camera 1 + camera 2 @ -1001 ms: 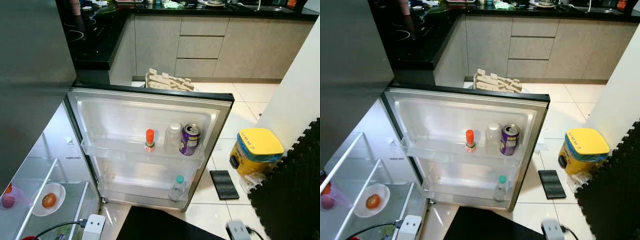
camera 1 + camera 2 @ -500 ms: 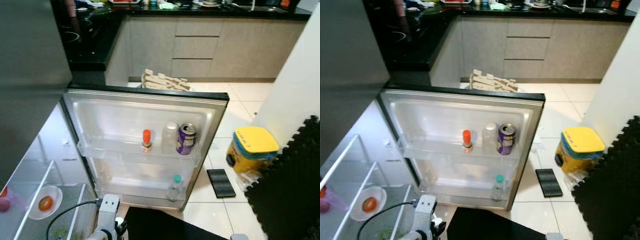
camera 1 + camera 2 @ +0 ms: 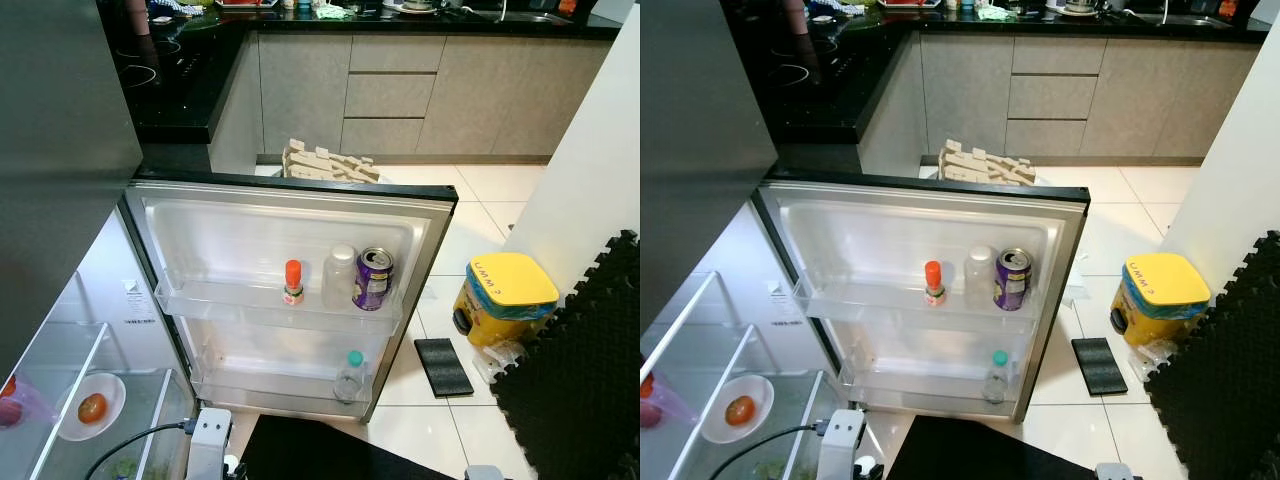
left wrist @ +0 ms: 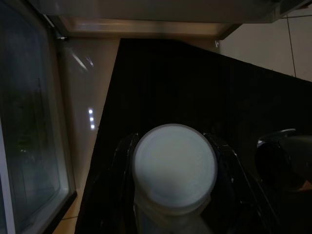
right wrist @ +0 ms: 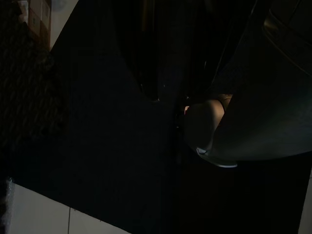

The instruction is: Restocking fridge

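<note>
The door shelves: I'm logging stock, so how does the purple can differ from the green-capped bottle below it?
The purple can stands on the upper door shelf; the green-capped bottle stands on the lower one. The can is opaque purple metal with a silver top; the bottle is clear with a green cap. The can is squat; the bottle narrows to its cap. Both stand upright toward the door's outer edge.

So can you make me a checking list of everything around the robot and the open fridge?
Surface: white tiled floor, black mat on the right.
Job's things: open fridge door; upper rack holds orange-capped bottle, white bottle, purple can; lower rack holds clear bottle.
Clutter: plate with a tomato inside fridge; yellow-lidded bin; egg cartons.
Grippers: left gripper holds white-capped container; right arm hangs idle.
Cables: black cable.
Surroundings: kitchen cabinets.
</note>
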Motion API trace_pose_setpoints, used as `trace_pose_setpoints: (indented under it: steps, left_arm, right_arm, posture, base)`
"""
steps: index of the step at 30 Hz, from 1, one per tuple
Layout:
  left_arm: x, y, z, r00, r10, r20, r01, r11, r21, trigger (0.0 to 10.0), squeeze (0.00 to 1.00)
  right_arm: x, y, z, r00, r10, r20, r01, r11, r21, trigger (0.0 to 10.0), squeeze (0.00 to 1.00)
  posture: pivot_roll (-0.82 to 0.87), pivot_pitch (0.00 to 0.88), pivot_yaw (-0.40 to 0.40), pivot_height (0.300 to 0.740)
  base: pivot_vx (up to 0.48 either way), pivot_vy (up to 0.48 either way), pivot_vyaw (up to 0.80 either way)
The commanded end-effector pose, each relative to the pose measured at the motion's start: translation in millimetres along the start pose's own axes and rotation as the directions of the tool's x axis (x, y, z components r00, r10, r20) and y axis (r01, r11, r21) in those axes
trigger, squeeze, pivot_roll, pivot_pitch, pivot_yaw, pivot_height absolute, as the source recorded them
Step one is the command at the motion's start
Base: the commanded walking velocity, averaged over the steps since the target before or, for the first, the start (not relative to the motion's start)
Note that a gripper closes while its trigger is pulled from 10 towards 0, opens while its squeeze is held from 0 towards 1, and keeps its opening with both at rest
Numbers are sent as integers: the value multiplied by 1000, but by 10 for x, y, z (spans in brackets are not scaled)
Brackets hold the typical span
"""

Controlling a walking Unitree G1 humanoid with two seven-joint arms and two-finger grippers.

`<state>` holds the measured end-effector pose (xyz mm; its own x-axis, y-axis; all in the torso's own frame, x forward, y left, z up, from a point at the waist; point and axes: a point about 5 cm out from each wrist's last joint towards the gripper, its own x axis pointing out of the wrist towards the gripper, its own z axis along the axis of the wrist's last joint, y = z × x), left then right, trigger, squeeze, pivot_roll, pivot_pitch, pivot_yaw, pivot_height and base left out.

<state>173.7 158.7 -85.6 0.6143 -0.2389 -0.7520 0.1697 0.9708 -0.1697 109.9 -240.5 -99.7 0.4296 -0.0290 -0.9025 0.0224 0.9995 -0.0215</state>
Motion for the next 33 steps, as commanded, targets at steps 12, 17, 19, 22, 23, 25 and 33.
trace_pose_setpoints:
  steps: [12,17,19,22,23,25,33]
  left_arm:
    - [38,-32,98,999,-32,9,31,999,12,10000,0]
    - [-1,-23,-40,999,-23,-26,23,1000,6,10000,0]
    - [-11,-16,-66,999,-20,-33,20,1000,4,10000,0]
    - [-16,-9,-75,999,-18,-35,18,1000,4,10000,0]
    - [-19,1,-77,999,-13,-36,14,1000,5,10000,0]
    - [-21,12,-74,999,-9,-36,9,1000,7,10000,0]
    - [-22,45,-46,999,5,-32,-4,1000,26,10000,0]
  right_arm:
    - [-3,-22,-18,1000,-14,-20,14,1000,22,10000,0]
    - [-4,-22,-20,1000,-15,-19,15,1000,22,10000,0]
    - [-3,-16,-21,1000,-11,-20,11,1000,20,10000,0]
    - [-1,-8,-18,1000,-8,-18,8,1000,20,10000,0]
    - [0,-3,-15,1000,-6,-15,6,1000,24,10000,0]
    - [1,-1,-11,1000,-6,-13,6,1000,25,10000,0]
    - [3,3,-1,1000,-2,-9,3,1000,12,10000,0]
  posture:
    - [12,0,-22,740]
    - [13,0,-21,740]
    - [13,0,-21,740]
    - [15,0,-19,740]
    - [15,0,-19,740]
    - [17,0,-19,740]
    - [17,0,-19,740]
  base:
    - [0,0,-369]
    - [0,0,-775]
    - [0,0,-781]
    - [0,0,-781]
    - [0,0,-781]
    - [0,0,-672]
    - [0,0,0]
